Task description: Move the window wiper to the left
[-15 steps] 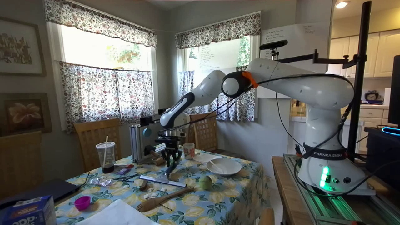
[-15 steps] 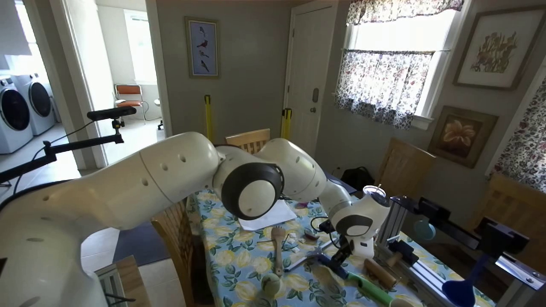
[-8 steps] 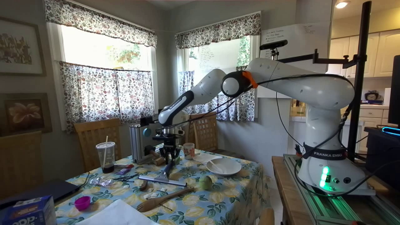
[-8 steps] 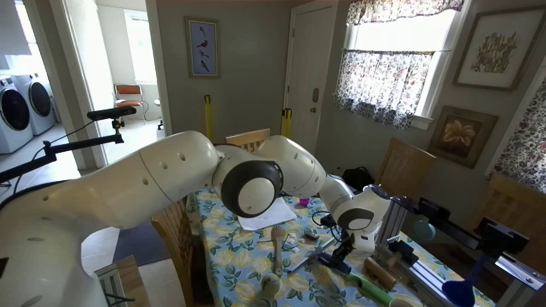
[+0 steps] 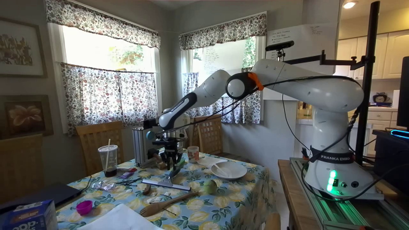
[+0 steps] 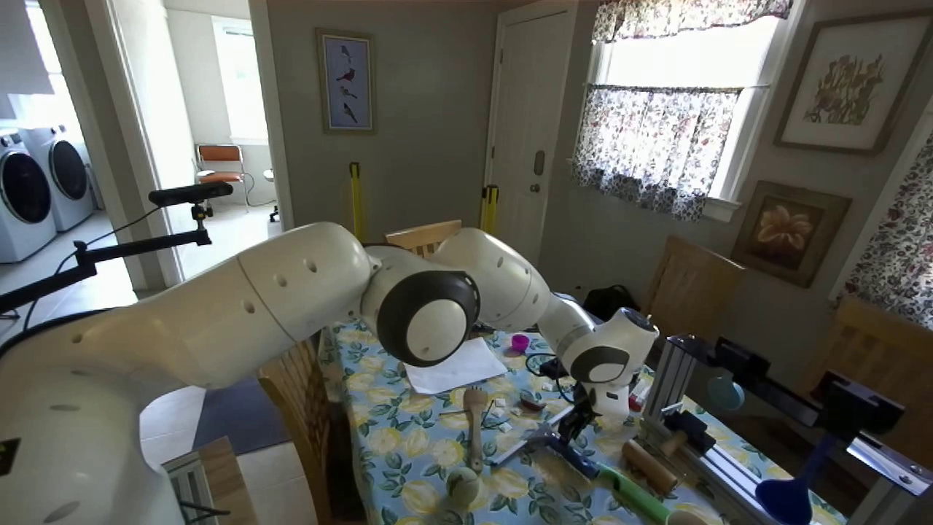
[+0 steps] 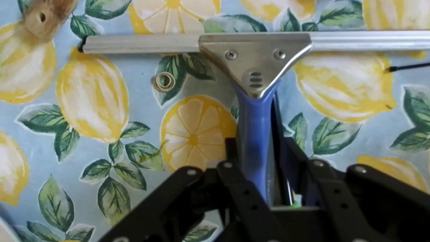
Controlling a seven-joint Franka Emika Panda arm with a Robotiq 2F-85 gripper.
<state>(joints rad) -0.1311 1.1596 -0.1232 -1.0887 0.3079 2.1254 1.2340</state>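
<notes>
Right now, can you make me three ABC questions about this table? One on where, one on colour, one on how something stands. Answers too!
1. Where is the brown wooden fork?
A) On the round white plate
B) In the pink cup
C) On the blue lemon-print tablecloth

2. What colour is the handle of the silver-bladed window wiper?
A) Blue
B) Red
C) Yellow

3. How does the clear plastic cup stand?
A) Upside down
B) Upright
C) On its side

1 C: both exterior views show it lying there.
2 A: the wrist view shows it blue.
3 B: its thin pale straw pokes up, in an exterior view.
</notes>
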